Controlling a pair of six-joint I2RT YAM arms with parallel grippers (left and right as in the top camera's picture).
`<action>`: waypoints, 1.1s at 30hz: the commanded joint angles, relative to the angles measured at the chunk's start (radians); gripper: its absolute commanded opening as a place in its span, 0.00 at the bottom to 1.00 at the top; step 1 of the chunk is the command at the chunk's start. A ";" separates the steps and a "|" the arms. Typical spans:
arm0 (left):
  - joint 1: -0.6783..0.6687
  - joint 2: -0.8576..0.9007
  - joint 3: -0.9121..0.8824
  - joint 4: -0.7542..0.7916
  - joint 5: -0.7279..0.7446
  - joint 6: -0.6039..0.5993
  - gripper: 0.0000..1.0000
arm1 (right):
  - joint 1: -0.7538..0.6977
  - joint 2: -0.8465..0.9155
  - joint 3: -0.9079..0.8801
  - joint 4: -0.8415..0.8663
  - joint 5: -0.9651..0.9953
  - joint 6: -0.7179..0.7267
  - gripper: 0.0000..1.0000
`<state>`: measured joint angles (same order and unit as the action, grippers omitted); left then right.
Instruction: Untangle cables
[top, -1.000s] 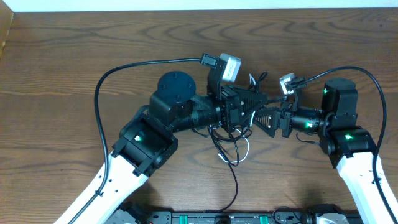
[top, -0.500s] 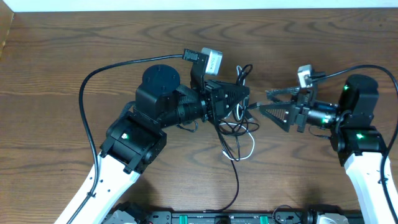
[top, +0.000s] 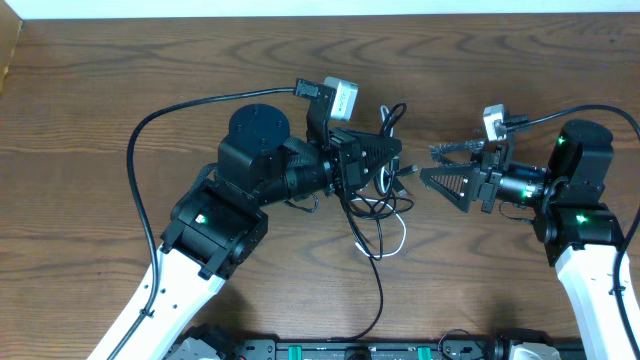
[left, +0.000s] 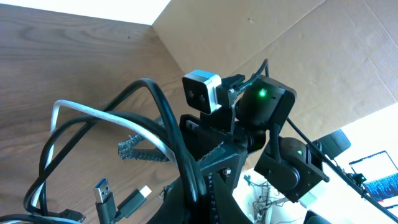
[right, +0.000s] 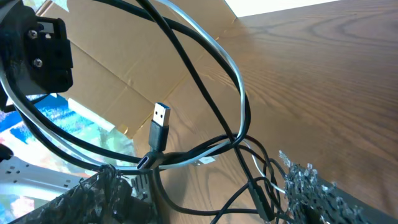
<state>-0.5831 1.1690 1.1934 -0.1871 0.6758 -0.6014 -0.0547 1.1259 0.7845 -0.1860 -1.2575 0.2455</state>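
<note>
The cables are a tangle of thin black cords with one white cord, hanging over mid-table from my left gripper. That gripper is shut on black cords. Below it hang a white loop and two plugs. My right gripper is open, facing the left one a short gap away. In the right wrist view its jaws straddle black and white cords, and a USB plug hangs there.
A thick black robot cable loops out to the left of the left arm, and another arcs over the right arm. A black cord trails toward the table's front edge. Brown cardboard stands beyond the table.
Both grippers have drawn apart since a second ago, the left moving left and the right moving right, opening a gap. The tangle spread out under them. Little moved in the last half second.
</note>
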 joint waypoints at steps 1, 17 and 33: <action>0.003 -0.021 0.022 0.009 0.014 0.020 0.07 | -0.005 0.004 0.005 -0.001 0.021 0.000 0.83; 0.003 -0.020 0.022 0.008 0.024 0.019 0.07 | -0.004 0.004 0.005 0.000 0.073 0.001 0.86; -0.045 0.006 0.021 0.035 0.013 0.008 0.07 | 0.044 0.004 0.005 -0.007 0.078 0.000 0.86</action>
<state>-0.6239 1.1725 1.1934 -0.1761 0.6788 -0.6014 -0.0261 1.1259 0.7845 -0.1879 -1.1805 0.2455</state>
